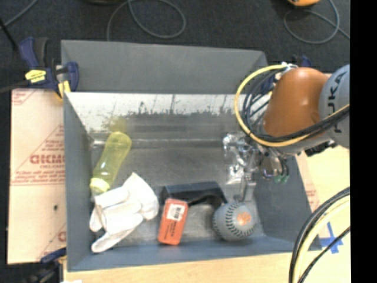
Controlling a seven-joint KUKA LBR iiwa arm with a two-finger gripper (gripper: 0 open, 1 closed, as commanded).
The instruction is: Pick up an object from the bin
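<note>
My gripper (242,173) hangs at the right side of the bin, just above and behind a grey ball with an orange patch (235,220) that lies near the front wall. A flat black object (191,192) lies to the left of the gripper. In front of that black object lies an orange block with a white label (172,221). Nothing can be seen held in the gripper.
A white glove (122,211) lies crumpled at the front left. A yellow translucent bottle (111,160) lies behind it along the left wall. The arm with its orange cover and looped cables reaches in over the right rim.
</note>
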